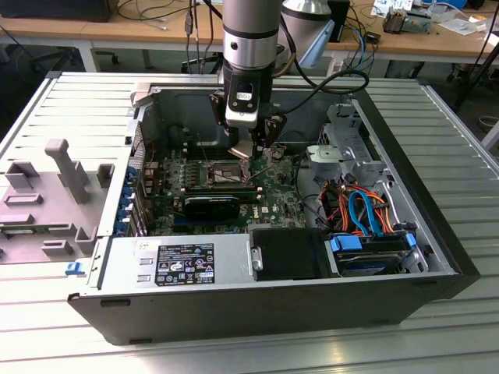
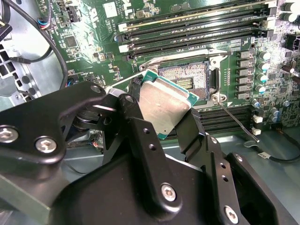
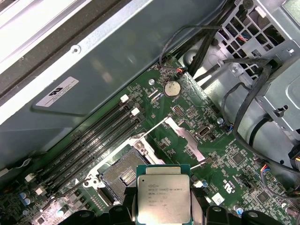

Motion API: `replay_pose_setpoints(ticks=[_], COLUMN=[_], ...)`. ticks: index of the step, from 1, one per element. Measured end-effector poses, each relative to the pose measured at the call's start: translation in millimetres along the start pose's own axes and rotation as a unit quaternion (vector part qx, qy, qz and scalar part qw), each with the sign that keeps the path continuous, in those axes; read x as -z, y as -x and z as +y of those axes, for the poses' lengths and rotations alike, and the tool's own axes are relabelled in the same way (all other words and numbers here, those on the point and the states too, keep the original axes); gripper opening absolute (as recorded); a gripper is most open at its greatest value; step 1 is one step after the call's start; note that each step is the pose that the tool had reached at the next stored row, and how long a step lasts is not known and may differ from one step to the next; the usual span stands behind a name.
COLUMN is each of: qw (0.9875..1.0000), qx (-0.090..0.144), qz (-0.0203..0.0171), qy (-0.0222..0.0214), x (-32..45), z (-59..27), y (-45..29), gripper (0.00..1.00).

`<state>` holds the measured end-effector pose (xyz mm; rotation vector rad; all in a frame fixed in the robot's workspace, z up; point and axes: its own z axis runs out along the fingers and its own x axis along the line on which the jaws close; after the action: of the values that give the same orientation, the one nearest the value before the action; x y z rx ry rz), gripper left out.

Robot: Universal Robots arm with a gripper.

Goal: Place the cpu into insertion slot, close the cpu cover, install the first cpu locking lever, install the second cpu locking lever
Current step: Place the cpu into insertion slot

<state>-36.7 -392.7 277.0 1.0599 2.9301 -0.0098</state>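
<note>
The gripper (image 2: pixel 161 115) has its two black fingers (image 2: pixel 133 110) closed on opposite edges of the cpu (image 2: pixel 164 105), so the chip is clamped between them. In the first wrist view the cpu (image 3: pixel 163 194) shows its grey metal top and hangs tilted just above the insertion slot (image 3: pixel 123 173), not seated in it. The slot (image 2: pixel 187 79) is uncovered and its contact field is visible. The cpu cover (image 3: pixel 183 136) stands raised at one side of the slot. A thin metal lever (image 2: pixel 239 121) sticks out free beside the slot.

In the exterior view the arm (image 1: pixel 251 39) comes straight down from above, and the gripper (image 1: pixel 253 152) points down over the green motherboard (image 1: pixel 273 204). The board lies inside an open computer case (image 1: pixel 437 257). The case rests on a ribbed metal table (image 1: pixel 234 351), with a grey plastic fixture (image 1: pixel 58 179) at the exterior view's left. Wooden desks (image 1: pixel 78 31) stand behind.
</note>
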Motion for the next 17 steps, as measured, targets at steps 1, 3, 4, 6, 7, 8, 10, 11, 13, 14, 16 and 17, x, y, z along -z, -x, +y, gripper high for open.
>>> replay_pose_setpoints(ticks=[1,3,4,6,7,8,10,11,13,14,16,17], qw=[1.0000,1.0000,1.0000,1.0000,1.0000,1.0000,1.0000,1.0000,1.0000,1.0000,1.0000,1.0000], qx=[0.000,-0.001,-0.002,-0.003,-0.003,-0.003,-0.004,-0.004,-0.005,-0.005,-0.006,-0.007], qz=[0.0000,0.0000,0.0000,0.0000,0.0000,0.0000,0.0000,0.0000,0.0000,0.0000,0.0000,0.0000], qy=[0.0000,0.0000,-0.0001,-0.0001,-0.0001,-0.0001,-0.0001,-0.0001,-0.0001,-0.0002,-0.0002,-0.0002], x=[0.0,0.0,0.0,0.0,0.0,0.0,0.0,0.0,0.0,0.0,0.0,0.0], z=[0.0,0.0,0.0,0.0,0.0,0.0,0.0,0.0,0.0,0.0,0.0,0.0], y=[0.0,0.0,0.0,0.0,0.0,0.0,0.0,0.0,0.0,0.0,0.0,0.0], gripper=[0.54,0.54,0.54,0.54,0.54,0.54,0.54,0.54,0.54,0.54,0.54,0.54])
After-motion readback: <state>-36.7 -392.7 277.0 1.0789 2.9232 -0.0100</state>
